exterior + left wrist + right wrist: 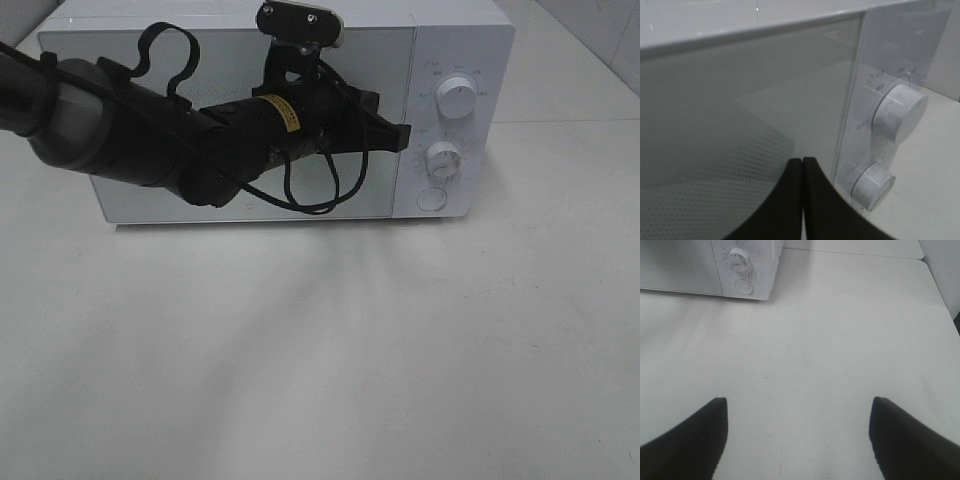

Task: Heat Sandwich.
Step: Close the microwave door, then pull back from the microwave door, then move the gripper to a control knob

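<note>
White microwave (pixel 470 40) shut across top of frame, left gripper (pixel 404 133) clenched on nothing at door's right edge beside dials (pixel 458 98), right gripper (pixel 799 407) released above table (pixel 840 340), sandwich's whereabouts cannot be told.

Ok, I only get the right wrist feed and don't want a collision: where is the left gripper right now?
Observer: The left gripper is up against the microwave front, its tip at the door's right edge beside the control panel.
Operator: Open or closed?
Observer: Closed. Its fingers are pressed together with nothing between them.
Operator: And the door?
Observer: The door is shut, flush with the panel.
</note>
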`<state>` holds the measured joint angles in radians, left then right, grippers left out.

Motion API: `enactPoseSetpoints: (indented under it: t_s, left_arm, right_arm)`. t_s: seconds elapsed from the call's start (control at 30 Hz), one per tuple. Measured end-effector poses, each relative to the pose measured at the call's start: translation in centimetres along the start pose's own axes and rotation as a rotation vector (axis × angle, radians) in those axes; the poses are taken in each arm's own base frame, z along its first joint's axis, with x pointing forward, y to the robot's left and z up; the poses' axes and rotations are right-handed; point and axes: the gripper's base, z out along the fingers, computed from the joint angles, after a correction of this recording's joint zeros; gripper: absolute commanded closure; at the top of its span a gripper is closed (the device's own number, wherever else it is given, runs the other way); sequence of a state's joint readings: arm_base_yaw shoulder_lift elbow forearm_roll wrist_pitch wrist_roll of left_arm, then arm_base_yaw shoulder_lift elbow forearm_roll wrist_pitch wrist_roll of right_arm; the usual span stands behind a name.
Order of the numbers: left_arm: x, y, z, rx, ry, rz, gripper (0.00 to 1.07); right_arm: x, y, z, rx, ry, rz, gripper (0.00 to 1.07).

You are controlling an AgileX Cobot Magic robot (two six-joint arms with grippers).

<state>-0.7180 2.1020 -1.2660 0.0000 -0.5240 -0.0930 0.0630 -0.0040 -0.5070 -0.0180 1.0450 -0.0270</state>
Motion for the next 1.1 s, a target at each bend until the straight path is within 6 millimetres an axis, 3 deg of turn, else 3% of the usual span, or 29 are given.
enactPoseSetpoints:
  t_s: [0.23, 0.73, 0.77, 0.8, 0.83, 0.87, 0.9, 0.93, 0.97, 1.03, 1.1]
  left_arm:
    - [0.2, 0.1, -1.2, -0.024, 0.004, -0.043, 1.07]
    - [0.3, 0.2, -7.4, -0.036, 0.068, -0.050, 1.07]
    - [0.2, 0.2, -8.1, -0.039, 0.103, -0.053, 0.96]
    - [0.2, 0.2, -8.4, -0.041, 0.127, -0.054, 0.90]
    - [0.2, 0.2, -8.4, -0.041, 0.127, -0.054, 0.90]
    - [0.1, 0.1, -8.7, -0.041, 0.144, -0.054, 0.80]
    - [0.0, 0.1, -9.2, -0.044, 0.194, -0.057, 0.58]
    - [-0.1, 0.1, -9.6, -0.045, 0.219, -0.057, 0.47]
    - [-0.1, 0.1, -9.6, -0.045, 0.219, -0.057, 0.47]
    - [-0.4, 0.0, -10.5, -0.048, 0.305, -0.059, 0.24]
    - [-0.6, -0.1, -10.8, -0.048, 0.326, -0.060, 0.20]
  right_arm:
    - [0.0, 0.0, 0.0, 0.000, 0.000, 0.000, 0.31]
    - [0.0, 0.0, 0.0, 0.000, 0.000, 0.000, 0.31]
    - [0.0, 0.0, 0.0, 0.000, 0.000, 0.000, 0.31]
    - [0.0, 0.0, 0.0, 0.000, 0.000, 0.000, 0.31]
    - [0.0, 0.0, 0.0, 0.000, 0.000, 0.000, 0.31]
    - [0.0, 0.0, 0.0, 0.000, 0.000, 0.000, 0.31]
    - [0.0, 0.0, 0.0, 0.000, 0.000, 0.000, 0.31]
    - [0.0, 0.0, 0.0, 0.000, 0.000, 0.000, 0.31]
    - [0.0, 0.0, 0.0, 0.000, 0.000, 0.000, 0.31]
    - [0.0, 0.0, 0.0, 0.000, 0.000, 0.000, 0.31]
    - [0.0, 0.0, 0.0, 0.000, 0.000, 0.000, 0.31]
